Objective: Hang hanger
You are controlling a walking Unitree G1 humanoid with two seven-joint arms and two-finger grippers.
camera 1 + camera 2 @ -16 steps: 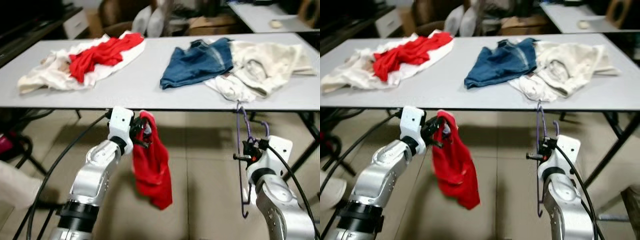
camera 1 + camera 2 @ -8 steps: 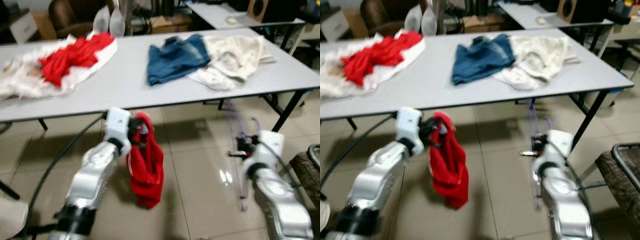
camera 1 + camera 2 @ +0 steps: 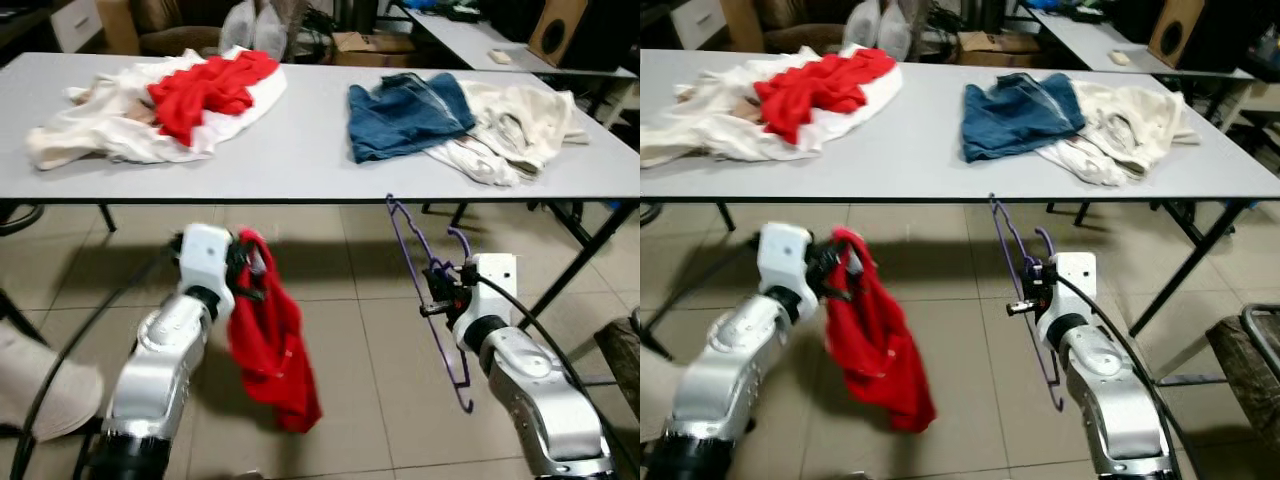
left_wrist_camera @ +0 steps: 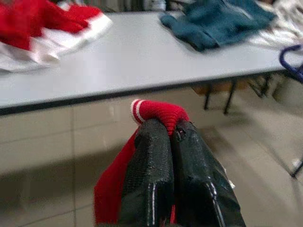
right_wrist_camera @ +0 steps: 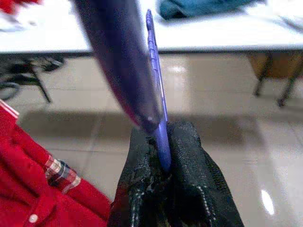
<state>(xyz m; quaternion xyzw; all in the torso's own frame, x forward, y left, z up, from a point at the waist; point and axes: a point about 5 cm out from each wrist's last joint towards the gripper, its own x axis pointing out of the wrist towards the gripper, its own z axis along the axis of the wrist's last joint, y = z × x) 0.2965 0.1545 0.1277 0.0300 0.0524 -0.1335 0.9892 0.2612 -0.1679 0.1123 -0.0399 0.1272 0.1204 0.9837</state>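
Grey table (image 3: pixel 300 160), taken as landmark: on its left part, a heap of white and red clothes (image 3: pixel 165 105); on its right part, a blue denim garment (image 3: pixel 405 115) beside cream garments (image 3: pixel 515 125). Below the table's front edge, over the tiled floor (image 3: pixel 340 330): left gripper (image 4: pixel 165 137), fingers pressed together on the collar of a hanging red garment (image 3: pixel 270 345). Further right, also below that edge: right gripper (image 5: pixel 163 146), fingers pinching a purple hanger (image 3: pixel 430 290), held tilted, its upper end just under the table edge.
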